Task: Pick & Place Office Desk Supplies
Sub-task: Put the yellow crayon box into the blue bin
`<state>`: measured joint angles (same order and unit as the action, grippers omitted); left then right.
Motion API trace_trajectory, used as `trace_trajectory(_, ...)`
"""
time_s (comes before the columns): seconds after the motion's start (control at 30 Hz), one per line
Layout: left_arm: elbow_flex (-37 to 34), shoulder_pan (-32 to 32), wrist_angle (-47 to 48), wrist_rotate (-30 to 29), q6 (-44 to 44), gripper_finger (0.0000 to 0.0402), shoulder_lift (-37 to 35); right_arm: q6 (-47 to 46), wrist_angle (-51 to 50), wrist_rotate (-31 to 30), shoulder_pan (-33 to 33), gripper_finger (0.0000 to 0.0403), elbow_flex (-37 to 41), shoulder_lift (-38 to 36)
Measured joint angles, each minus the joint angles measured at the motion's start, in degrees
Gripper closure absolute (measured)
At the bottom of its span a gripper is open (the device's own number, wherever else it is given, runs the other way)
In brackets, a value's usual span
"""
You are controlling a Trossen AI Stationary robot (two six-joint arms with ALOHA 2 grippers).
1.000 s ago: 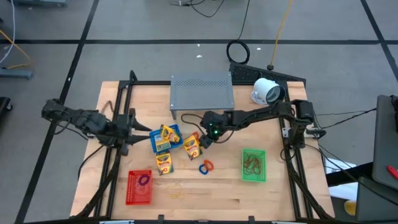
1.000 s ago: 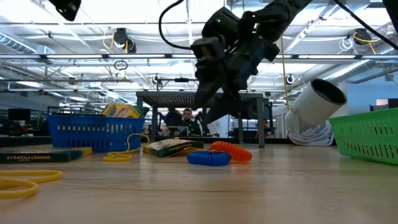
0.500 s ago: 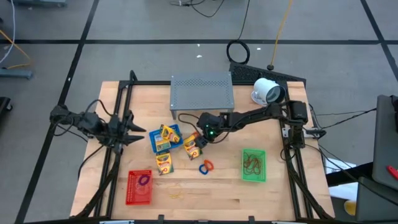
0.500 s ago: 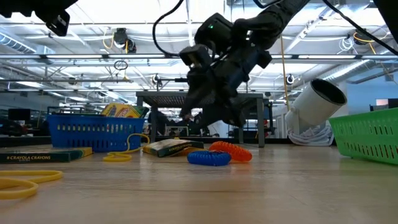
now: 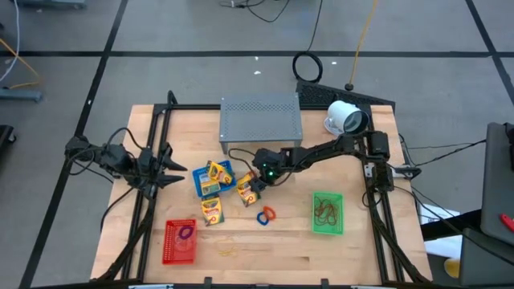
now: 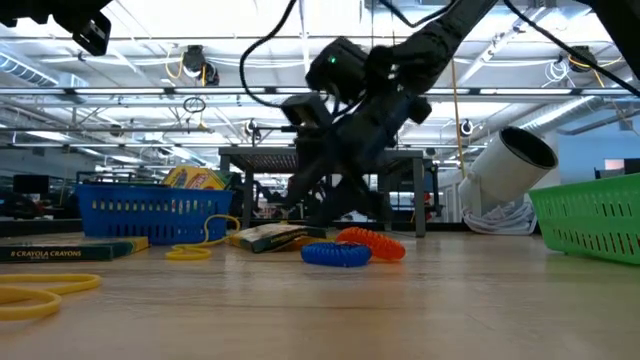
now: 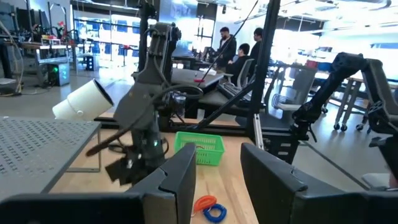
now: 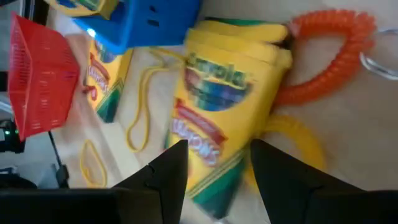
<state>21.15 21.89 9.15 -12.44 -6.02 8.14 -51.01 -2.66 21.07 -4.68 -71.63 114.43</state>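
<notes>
Near the counter's centre, right gripper (image 5: 257, 183) lowered over a yellow crayon pack (image 8: 221, 127) lying flat just beside the blue basket (image 5: 214, 178), fingers (image 8: 168, 171) parted partway to either side of the pack, not yet closed on it, seemingly lined up for a pick. Over the counter's left side, left gripper (image 5: 178, 170) waiting, fingers (image 7: 180, 177) narrowly parted, holding nothing. Red basket (image 5: 180, 242) near the front left corner, green basket (image 5: 327, 213) toward the right, probably there for sorting.

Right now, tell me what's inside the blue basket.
The blue basket holds yellow crayon packs; one pack's top shows above its rim in the low view. How many there are, and anything beneath them, cannot be seen because the packs cover the bottom.
</notes>
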Motion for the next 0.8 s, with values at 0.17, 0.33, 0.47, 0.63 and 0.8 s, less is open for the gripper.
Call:
trace_trajectory(0.17, 0.0, 0.02, 0.19, 0.91, -0.07, 0.0266, 0.04, -1.87, 4.16, 0.03, 0.6, 0.0237, 0.15, 1.68)
trace_trajectory(0.33, 0.0, 0.02, 0.56, 0.97, -0.09, 0.0266, 0.02, -2.77, 5.77, -1.12, 1.17, 0.0237, 0.24, 1.76)
trace_trajectory(0.47, 0.0, 0.02, 0.58, 0.97, -0.11, 0.0266, 0.02, -2.45, 5.87, -1.47, 1.44, 0.0256, 0.26, 1.77)
trace_trajectory(0.63, 0.0, 0.02, 0.63, 0.97, -0.14, 0.0266, 0.02, -2.1, 6.1, -1.34, 1.69, 0.0325, 0.26, 1.77)
trace_trajectory(0.8, 0.0, 0.02, 0.65, 0.97, -0.48, 0.0266, 0.02, -1.38, 6.66, -1.22, 1.69, 0.0393, 0.26, 1.71)
